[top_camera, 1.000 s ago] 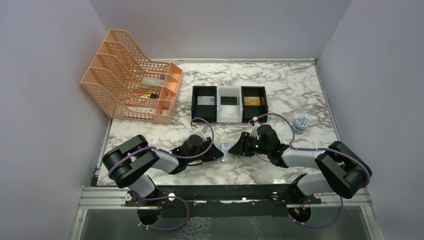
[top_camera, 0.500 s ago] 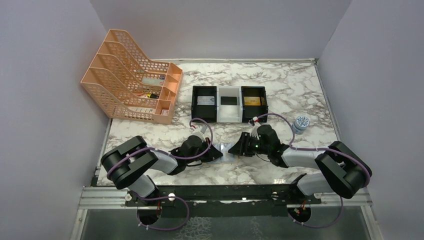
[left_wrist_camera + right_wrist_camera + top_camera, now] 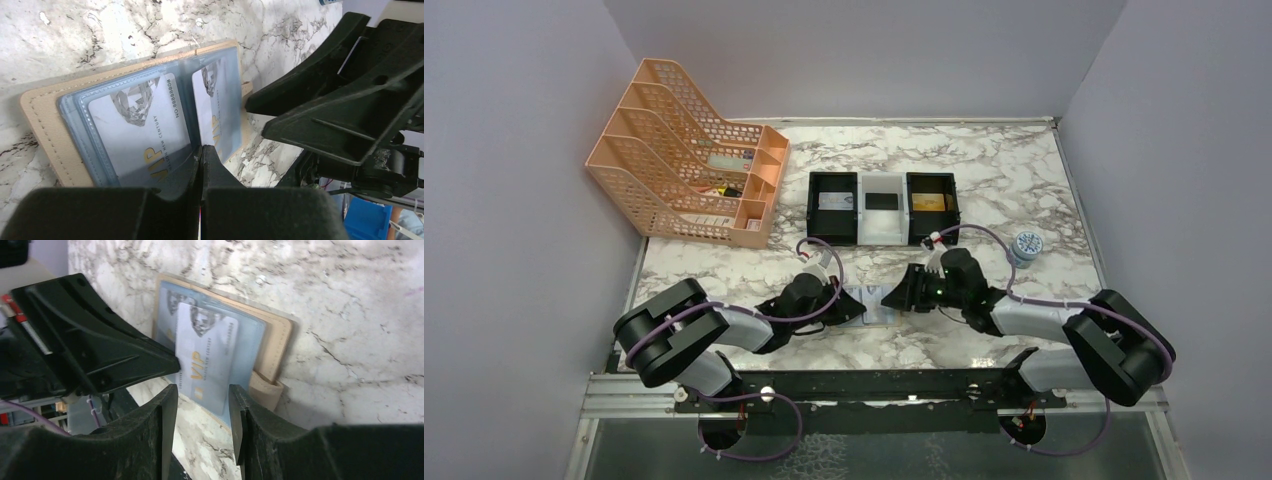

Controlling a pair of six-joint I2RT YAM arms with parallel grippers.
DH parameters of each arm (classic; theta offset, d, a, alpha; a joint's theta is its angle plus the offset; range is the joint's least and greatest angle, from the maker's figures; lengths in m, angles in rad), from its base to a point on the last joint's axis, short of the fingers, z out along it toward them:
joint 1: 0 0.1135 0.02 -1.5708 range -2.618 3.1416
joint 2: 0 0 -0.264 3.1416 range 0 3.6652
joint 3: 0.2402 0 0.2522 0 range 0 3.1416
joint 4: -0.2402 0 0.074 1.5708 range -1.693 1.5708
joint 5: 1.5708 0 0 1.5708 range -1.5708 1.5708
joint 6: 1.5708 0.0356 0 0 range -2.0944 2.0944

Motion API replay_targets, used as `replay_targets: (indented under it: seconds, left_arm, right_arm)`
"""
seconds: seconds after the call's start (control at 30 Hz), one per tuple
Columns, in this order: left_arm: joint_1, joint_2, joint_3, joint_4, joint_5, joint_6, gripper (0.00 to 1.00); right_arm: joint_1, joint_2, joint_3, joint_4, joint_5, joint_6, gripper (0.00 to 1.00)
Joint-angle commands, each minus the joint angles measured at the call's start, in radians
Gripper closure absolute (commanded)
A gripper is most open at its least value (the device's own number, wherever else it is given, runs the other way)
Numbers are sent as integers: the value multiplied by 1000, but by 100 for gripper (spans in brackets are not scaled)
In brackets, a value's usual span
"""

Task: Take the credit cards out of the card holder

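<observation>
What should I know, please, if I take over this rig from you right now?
Left gripper: jaws shut, tip down on the open card holder, which lies flat on the marble table.
Right gripper: jaws open, just short of one VIP card.
A second VIP card sits in the other sleeve.
Done: holder open and held in place.
Left: close on each card and draw it out.

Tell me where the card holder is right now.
The card holder lies open near the front middle of the table in the top view, between the left gripper and the right gripper.
</observation>
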State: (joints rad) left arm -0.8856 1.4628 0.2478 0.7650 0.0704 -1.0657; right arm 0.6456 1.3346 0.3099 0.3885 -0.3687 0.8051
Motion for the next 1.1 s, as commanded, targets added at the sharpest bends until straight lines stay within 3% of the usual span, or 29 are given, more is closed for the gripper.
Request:
replay_targets:
  seconds: [0.0,0.23,0.37,0.53,0.7,1.07]
  left_arm:
    - [-2,4,6,-8,-16,5,100]
    - [-1,-10,9,-10,-20,4,100]
    - [-2,3,21,-9,4,4,100]
    - [-1,-5,27,-9,26,4,88]
    - [-1,10,43,-8,36,7,79]
    - [-1,44,57,11,38,-24,79]
  right_arm:
    - [-4,-69,42,5,-70,-51,57]
    - [-3,6,52,89,-141,-42,57]
    - [-3,88,57,68,-73,-12,57]
    - [-3,79,37,22,34,-2,57]
    - [-3,112,40,46,-3,-2,57]
    - [-3,180,15,144,-41,35,57]
